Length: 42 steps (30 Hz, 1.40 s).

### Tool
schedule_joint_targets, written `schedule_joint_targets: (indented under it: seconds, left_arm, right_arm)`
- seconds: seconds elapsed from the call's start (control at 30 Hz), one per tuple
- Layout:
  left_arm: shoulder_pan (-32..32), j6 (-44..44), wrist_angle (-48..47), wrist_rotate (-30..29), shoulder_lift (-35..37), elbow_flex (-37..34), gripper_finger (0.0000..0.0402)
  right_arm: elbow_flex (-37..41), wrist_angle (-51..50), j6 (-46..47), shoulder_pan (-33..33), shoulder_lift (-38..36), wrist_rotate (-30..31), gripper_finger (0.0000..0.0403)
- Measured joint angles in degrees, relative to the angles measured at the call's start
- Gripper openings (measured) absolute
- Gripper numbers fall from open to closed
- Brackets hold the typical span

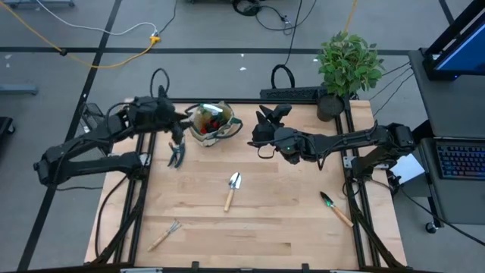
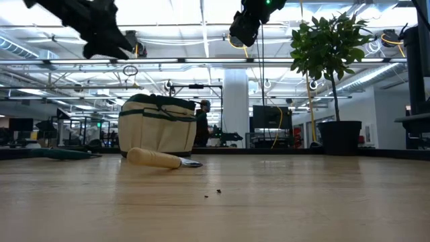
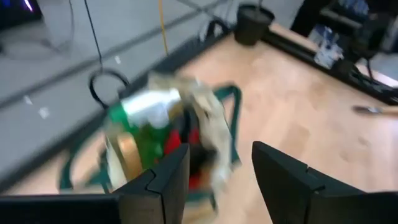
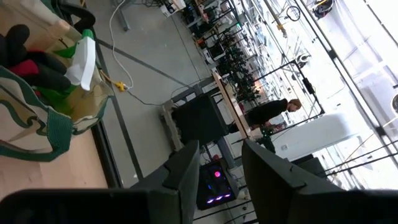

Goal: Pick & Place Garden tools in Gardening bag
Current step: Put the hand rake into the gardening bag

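Note:
The beige gardening bag (image 1: 213, 125) with green trim stands at the table's far middle. It holds a green spray bottle (image 3: 146, 121) and red-black gloves (image 4: 34, 65). My left gripper (image 1: 184, 126) hovers open and empty just left of the bag, above table height. My right gripper (image 1: 256, 133) is open and empty to the bag's right, also raised. Dark pruning shears (image 1: 176, 155) lie on the table left of the bag. A wooden-handled silver trowel (image 1: 231, 190) lies at mid-table, a green-bladed trowel (image 1: 335, 208) at the right, and a small rake (image 1: 165, 235) at the near left.
A leafy potted plant (image 1: 345, 68) stands at the table's far right corner. A dark cable loop (image 1: 283, 77) hangs behind the far edge. Bare wood lies between the bag and the silver trowel and along the near edge (image 1: 258, 243).

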<state>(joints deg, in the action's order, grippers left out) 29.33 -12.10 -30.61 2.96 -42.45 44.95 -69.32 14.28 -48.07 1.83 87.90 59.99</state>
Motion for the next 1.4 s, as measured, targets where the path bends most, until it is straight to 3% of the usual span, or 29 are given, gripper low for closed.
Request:
schedule_joint_targets:
  seconds: [0.2, 0.4, 0.63, 0.9, 1.13, 1.4]
  left_arm:
    - [-6.32, -8.38, -9.34, 0.94, 2.12, 0.00, 0.0182]
    - [-14.03, -18.55, -18.21, 7.22, 1.76, 0.00, 0.0182]
    - [-23.73, -33.97, -20.63, 11.67, 1.47, 0.00, 0.0182]
    - [-37.27, -46.53, -20.92, 12.04, -0.09, 0.00, 0.0182]
    - [-48.76, -53.81, -26.56, 11.68, -5.46, 0.00, 0.0182]
    - [-60.38, -62.19, -27.87, 10.94, -11.35, 0.00, 0.0182]
  right_arm:
    - [0.00, 0.00, 3.62, 0.00, 0.00, 0.00, 0.0116]
    - [0.00, 0.00, 3.86, 0.00, 0.00, -0.01, 0.0116]
    - [0.00, 0.00, 3.88, 0.00, 0.00, -0.02, 0.0116]
    - [0.00, 0.02, 3.88, 0.00, 0.00, -0.02, 0.0116]
    - [0.00, 0.00, 4.21, 0.00, 0.00, -0.04, 0.0116]
    - [0.00, -5.72, 10.56, 0.00, -0.48, -0.24, 0.0116]
